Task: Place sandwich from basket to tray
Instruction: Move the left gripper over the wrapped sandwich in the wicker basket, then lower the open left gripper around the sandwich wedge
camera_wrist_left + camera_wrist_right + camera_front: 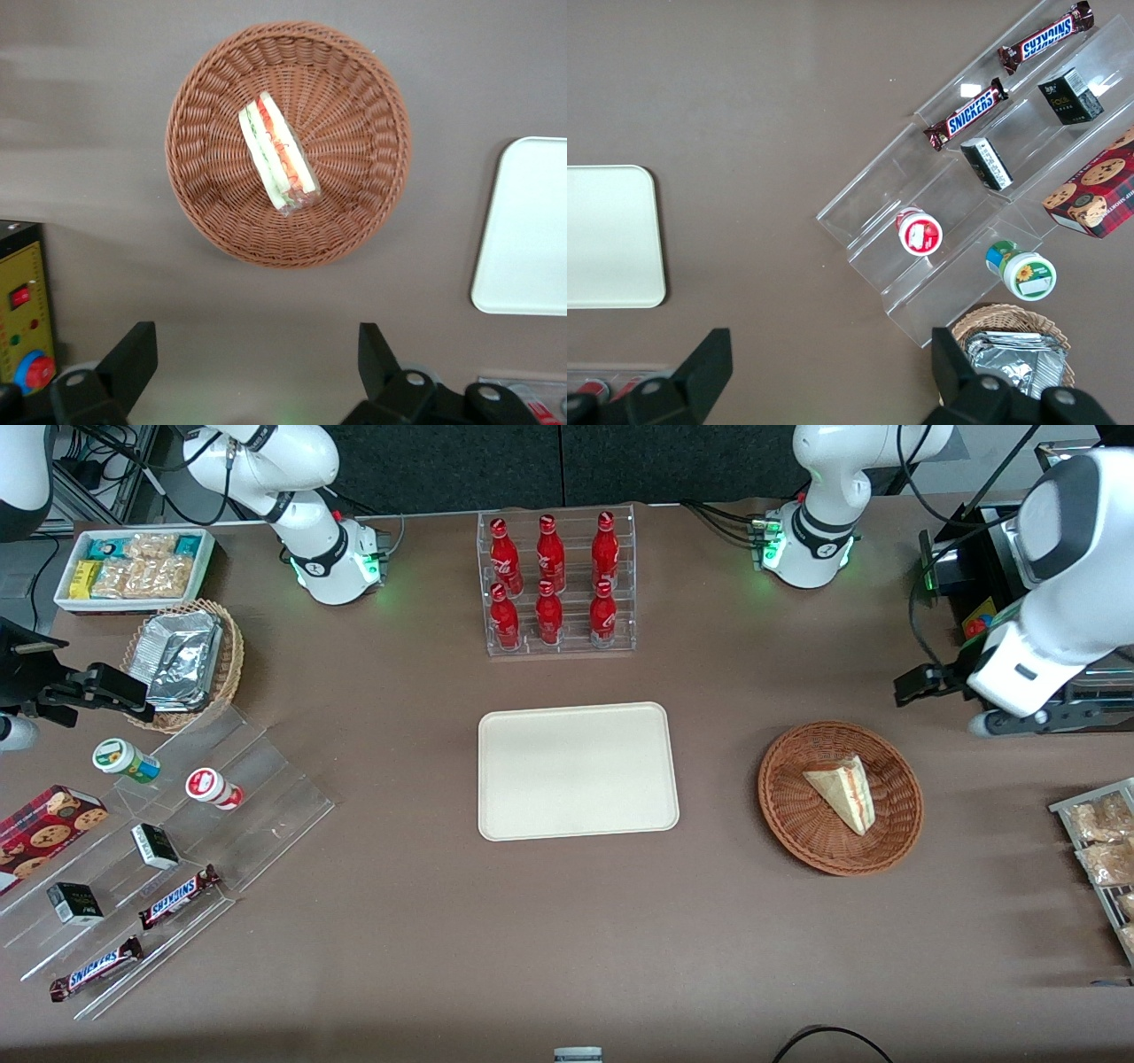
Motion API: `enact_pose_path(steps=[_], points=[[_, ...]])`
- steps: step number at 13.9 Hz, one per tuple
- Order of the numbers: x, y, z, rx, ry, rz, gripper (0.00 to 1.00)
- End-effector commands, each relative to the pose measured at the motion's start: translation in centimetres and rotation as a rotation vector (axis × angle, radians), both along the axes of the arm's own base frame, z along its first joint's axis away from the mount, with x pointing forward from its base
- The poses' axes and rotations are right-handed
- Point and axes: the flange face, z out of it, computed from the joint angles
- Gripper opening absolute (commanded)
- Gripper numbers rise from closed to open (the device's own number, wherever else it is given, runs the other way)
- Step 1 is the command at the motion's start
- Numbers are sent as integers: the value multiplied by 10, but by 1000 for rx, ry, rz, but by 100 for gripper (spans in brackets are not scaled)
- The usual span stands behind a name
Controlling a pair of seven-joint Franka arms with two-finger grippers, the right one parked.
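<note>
Inside basket, sandwich, gripper above, spread

My gripper hangs open above the table near the basket: matt black plastic fingers. Basket is rough reddish-brown woven wicker; sandwich in it looks soft, matt bread. Tray is smooth cream plastic, table matt brown.

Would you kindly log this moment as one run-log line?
gripper: open, above table beside basket | sandwich: in basket | tray: bare | phase: pre-grasp

Left arm raised, hand apparently spread wide
</note>
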Motion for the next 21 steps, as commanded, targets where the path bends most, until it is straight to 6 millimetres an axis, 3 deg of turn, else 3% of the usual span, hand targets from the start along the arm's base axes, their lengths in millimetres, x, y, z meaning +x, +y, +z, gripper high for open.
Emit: enact_pose_path(steps=[1,4,10,13,21], points=[[-7,5,-34,13,-60,30,100],[-3,5,-73,16,-108,126,100],[7,4,-134,16,-152,349,100],[13,-5,-151,15,-161,482,100],[14,-15,-194,40,-112,449,100]])
